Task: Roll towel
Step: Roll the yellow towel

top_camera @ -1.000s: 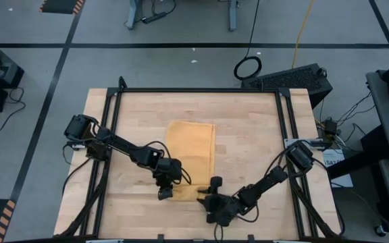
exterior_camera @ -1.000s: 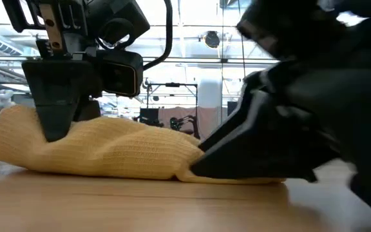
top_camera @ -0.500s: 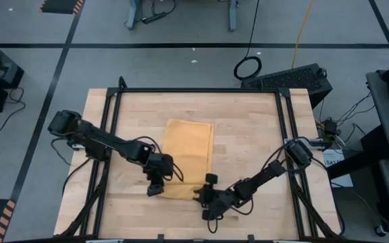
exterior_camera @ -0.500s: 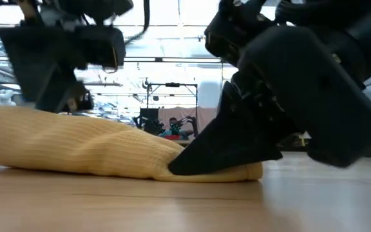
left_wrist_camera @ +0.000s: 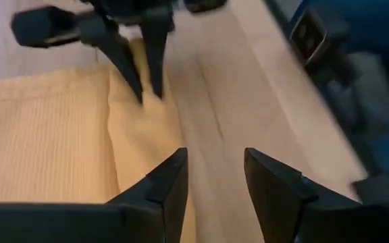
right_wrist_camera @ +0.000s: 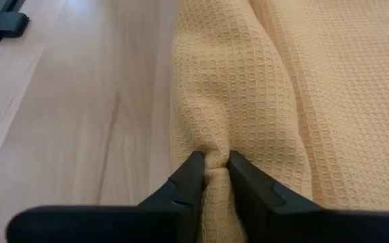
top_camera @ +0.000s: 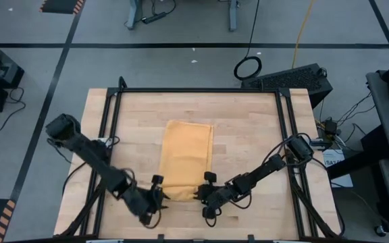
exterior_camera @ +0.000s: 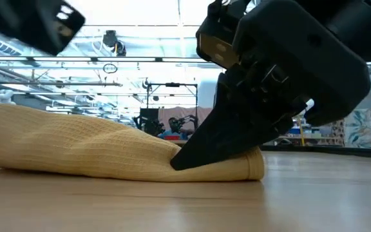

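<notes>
From the high view, a plain mustard-yellow soft cloth towel (top_camera: 186,160) lies flat in the middle of the light wooden table (top_camera: 248,135), a long shape running from the far side toward the near edge. The left gripper (top_camera: 155,197) is raised at the towel's near left corner, just beside the cloth. The right gripper (top_camera: 201,194) is at the near right corner, touching the towel's edge.

In the low view, the towel (exterior_camera: 76,148) makes a soft low hump on the wood. The big dark right gripper (exterior_camera: 185,156) comes down from above and its tip presses into the cloth near the rolled end. A dark blurry piece of the other arm shows at the top corner.

In the left wrist view, the left gripper (left_wrist_camera: 215,172) has its two dark fingers apart with nothing between them. They hang over the bare wood right next to the towel's (left_wrist_camera: 46,135) edge. The right gripper's thin fingers (left_wrist_camera: 130,64) pinch the cloth farther off.

In the right wrist view, the right gripper (right_wrist_camera: 210,169) is squeezed tight on a bunched fold of the bumpy yellow towel (right_wrist_camera: 248,88), which puffs up past the fingertips.
</notes>
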Controlling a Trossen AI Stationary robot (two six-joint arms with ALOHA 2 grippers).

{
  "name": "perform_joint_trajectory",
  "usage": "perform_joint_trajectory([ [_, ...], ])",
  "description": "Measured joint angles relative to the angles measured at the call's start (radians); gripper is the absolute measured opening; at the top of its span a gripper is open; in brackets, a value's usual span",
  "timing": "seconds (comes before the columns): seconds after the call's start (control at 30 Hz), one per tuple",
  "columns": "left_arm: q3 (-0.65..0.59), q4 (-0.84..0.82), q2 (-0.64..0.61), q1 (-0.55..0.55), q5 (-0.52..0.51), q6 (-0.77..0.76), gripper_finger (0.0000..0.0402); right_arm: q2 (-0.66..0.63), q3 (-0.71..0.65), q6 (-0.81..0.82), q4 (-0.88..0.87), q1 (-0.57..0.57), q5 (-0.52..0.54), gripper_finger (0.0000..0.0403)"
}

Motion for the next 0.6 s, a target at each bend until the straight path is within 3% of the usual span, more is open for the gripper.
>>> perform_joint_trajectory([
  [0.13,0.000,-0.036,0.089,-0.077,-0.166,-0.037,0.0179,-0.010,0.000,0.000,-0.008,-0.016,-0.037,0.0047],
  [0.27,-0.001,-0.045,0.162,-0.097,-0.249,-0.041,0.0243,-0.014,0.000,0.008,-0.009,-0.033,-0.077,0.0045],
  [0.43,-0.001,-0.052,0.223,-0.089,-0.269,-0.029,0.0309,-0.014,0.000,0.020,-0.006,-0.037,-0.078,0.0045],
  [0.6,0.001,-0.047,0.271,-0.070,-0.242,-0.045,0.0305,-0.014,0.000,0.020,-0.006,-0.037,-0.077,0.0045],
])
